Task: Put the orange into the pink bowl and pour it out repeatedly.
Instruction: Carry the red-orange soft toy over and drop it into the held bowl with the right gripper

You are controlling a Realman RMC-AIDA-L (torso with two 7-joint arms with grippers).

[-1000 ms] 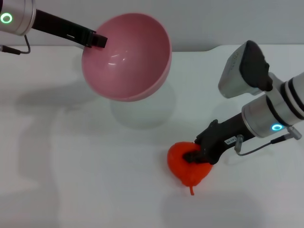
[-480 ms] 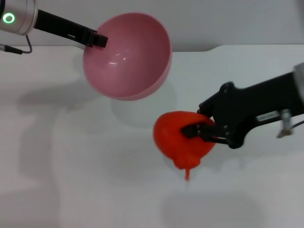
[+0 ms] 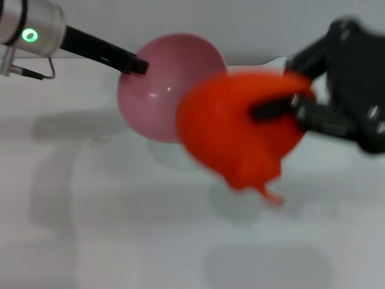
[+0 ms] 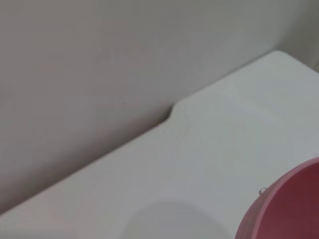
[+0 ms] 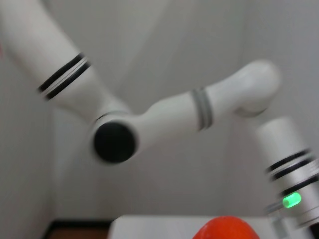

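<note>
We note R gripper (image 3: 283, 111) clamped on the orange (image 3: 237, 129), held high off the table (image 3: 120, 229) beside the pink bowl (image 3: 153, 90), which L gripper (image 3: 139, 65) pinches by rim, mouth tilted toward fruit, prob. for the drop-in.

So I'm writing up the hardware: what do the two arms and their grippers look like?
Both arms have silver wrist barrels. The left arm has a green ring light, a thin grey cable and a slim black link to the left gripper. The right gripper is bulky and black. The right wrist view shows white links with black and grey bands.
</note>
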